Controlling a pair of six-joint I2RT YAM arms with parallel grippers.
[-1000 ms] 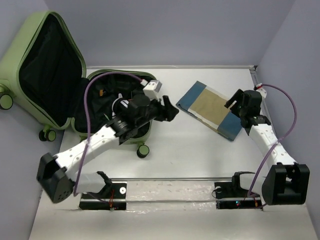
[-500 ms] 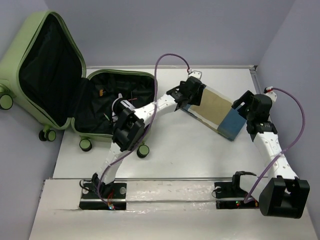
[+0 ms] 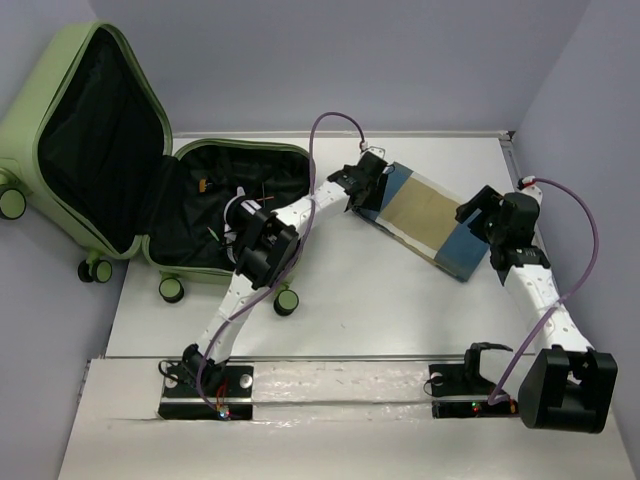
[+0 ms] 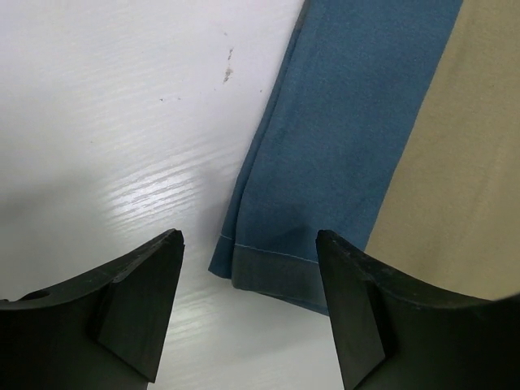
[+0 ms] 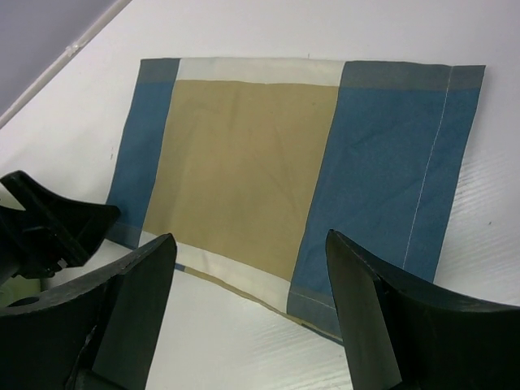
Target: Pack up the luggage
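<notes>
Overhead view of a white table (image 3: 380, 300) with two robot arms. In the last second the left arm has swung away from the open suitcase (image 3: 28, 115) at the left of the frame. It has crossed to a folded cloth (image 3: 425, 218), blue with a tan middle, lying flat right of centre.

The left gripper (image 3: 362, 183) now sits at the cloth's upper-left end. Its wrist view shows the jaws spread apart, straddling a blue corner with nothing pinched. The right gripper (image 3: 478, 208) has stayed near the cloth's lower-right end, jaws likewise apart and holding nothing. The cloth has not moved.

Both arms seem to be lining up to lift the cloth by its ends, so packing looks barely begun. The suitcase's black-lined lower half lies open on the table, with the lid propped up in the upper-left corner.

The tabletop is smooth, glossy white with faint marks. Plain lilac-grey walls (image 3: 400, 60) close it in, and a metal rail (image 3: 340, 372) runs along the bottom.
</notes>
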